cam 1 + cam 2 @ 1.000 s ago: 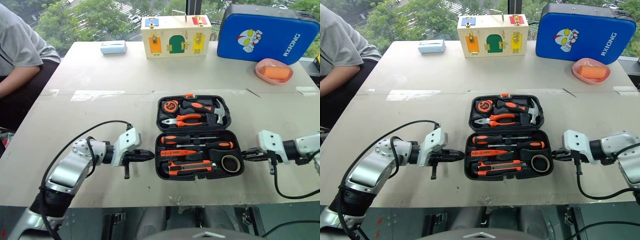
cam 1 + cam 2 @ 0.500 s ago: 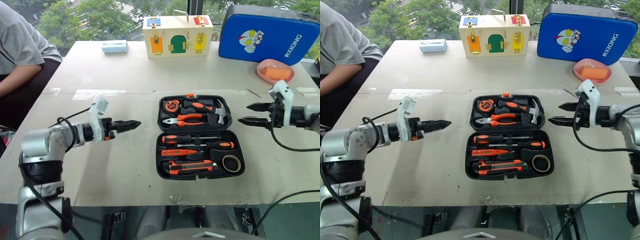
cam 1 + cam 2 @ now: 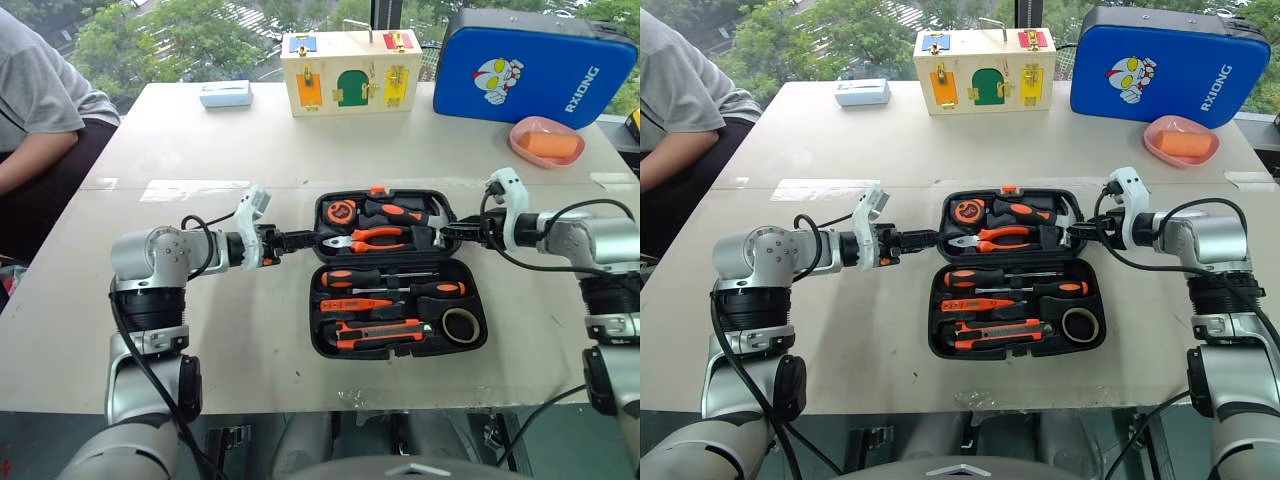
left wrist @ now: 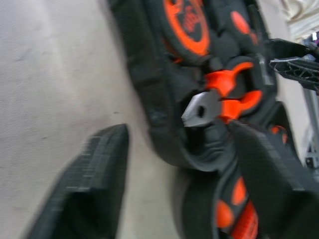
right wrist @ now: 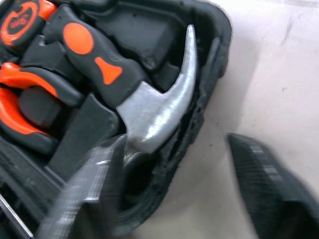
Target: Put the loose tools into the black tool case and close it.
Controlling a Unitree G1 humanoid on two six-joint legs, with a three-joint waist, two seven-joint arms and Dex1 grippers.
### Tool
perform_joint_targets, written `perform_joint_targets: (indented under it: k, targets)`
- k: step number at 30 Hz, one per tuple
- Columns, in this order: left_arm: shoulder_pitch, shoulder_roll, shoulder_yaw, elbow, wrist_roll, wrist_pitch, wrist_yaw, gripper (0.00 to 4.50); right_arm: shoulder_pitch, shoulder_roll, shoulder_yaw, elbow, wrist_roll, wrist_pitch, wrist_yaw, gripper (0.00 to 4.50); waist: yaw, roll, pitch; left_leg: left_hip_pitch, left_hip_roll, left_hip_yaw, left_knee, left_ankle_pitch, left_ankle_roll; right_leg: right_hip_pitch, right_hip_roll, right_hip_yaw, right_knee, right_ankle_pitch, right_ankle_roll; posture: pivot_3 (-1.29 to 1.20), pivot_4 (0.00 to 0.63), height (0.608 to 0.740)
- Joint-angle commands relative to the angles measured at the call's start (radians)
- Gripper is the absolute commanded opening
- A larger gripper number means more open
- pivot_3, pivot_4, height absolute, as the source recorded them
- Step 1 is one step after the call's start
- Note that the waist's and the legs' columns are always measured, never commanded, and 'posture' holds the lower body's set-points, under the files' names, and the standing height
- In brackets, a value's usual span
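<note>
Head cam: black tool case (image 3: 398, 274) lies open on table (image 3: 200, 130), loose tools (image 3: 395, 306) already sitting in near half. Left gripper (image 3: 302, 238) at lid's left edge, right gripper (image 3: 447, 231) at its right edge.

L wrist: fingers (image 4: 84, 191) apart, straddling lid rim, pliers (image 4: 219, 101) just past the tips.

R wrist: fingers (image 5: 271, 186) apart, straddling lid's rim, hammer (image 5: 149, 107) head just ahead of them.

Beige table (image 3: 200, 330), open black tool case (image 3: 400, 345), blue case (image 3: 535, 65)
</note>
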Motion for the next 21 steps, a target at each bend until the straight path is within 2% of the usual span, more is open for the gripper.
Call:
perform_joint_targets:
  k: [1, 2, 3, 4, 13, 18, 21]
  targets:
    - [-0.017, -0.01, -0.002, 0.01, 0.004, -0.035, 0.006, 0.97, -0.008, 0.004, -0.028, -0.004, 0.005, 0.017, -0.032, 0.77, 0.002, 0.0, 0.0, 0.0, 0.0, 0.0, 0.0, 0.0, 0.0, 0.0, 0.0, 0.0, 0.0, 0.0, 0.0, 0.0, 0.15, 0.735]
    - [-0.02, -0.017, 0.002, 0.015, 0.002, -0.035, 0.01, 0.77, -0.007, 0.007, -0.034, -0.002, 0.008, 0.029, -0.041, 0.55, 0.003, 0.0, 0.0, 0.0, 0.0, 0.0, 0.0, 0.0, 0.0, 0.0, 0.0, 0.0, 0.0, 0.0, 0.0, 0.0, 0.15, 0.735]
    - [-0.022, -0.023, 0.007, 0.018, -0.001, -0.031, 0.015, 0.2, -0.004, 0.006, -0.036, -0.002, 0.008, 0.032, -0.044, 0.02, 0.003, -0.001, -0.001, 0.0, 0.0, 0.0, 0.0, 0.0, 0.0, 0.0, 0.0, 0.0, 0.0, 0.0, 0.0, 0.0, 0.15, 0.735]
    - [-0.024, -0.027, 0.008, 0.019, -0.002, -0.031, 0.016, 0.04, -0.003, 0.007, -0.039, -0.001, 0.008, 0.034, -0.048, 0.0, 0.003, 0.0, -0.001, 0.0, 0.0, 0.0, 0.001, 0.0, 0.0, 0.0, 0.0, 0.0, 0.0, 0.0, 0.0, 0.0, 0.15, 0.735]
    - [-0.015, -0.037, -0.012, 0.0, -0.003, -0.053, 0.007, 0.04, 0.022, -0.007, -0.031, -0.032, -0.004, 0.014, -0.058, 0.0, 0.007, -0.001, -0.001, 0.0, -0.001, -0.001, 0.001, 0.0, 0.0, 0.001, -0.001, 0.0, 0.0, 0.0, 0.0, 0.0, 0.15, 0.735]
    - [0.013, -0.013, -0.071, -0.068, 0.021, -0.194, -0.063, 0.04, 0.034, -0.004, -0.03, -0.096, -0.005, -0.032, -0.056, 0.0, 0.01, -0.001, -0.001, 0.0, -0.001, -0.001, 0.001, 0.0, 0.0, 0.001, -0.001, 0.001, 0.0, 0.0, 0.0, 0.0, 0.15, 0.735]
    - [0.036, -0.009, -0.093, -0.13, 0.047, -0.324, -0.1, 0.04, 0.047, 0.013, -0.037, -0.167, -0.018, -0.131, -0.066, 0.0, 0.007, -0.001, -0.001, 0.0, -0.001, -0.001, 0.001, 0.0, 0.0, 0.001, -0.001, 0.002, 0.0, 0.0, 0.0, 0.0, 0.15, 0.735]
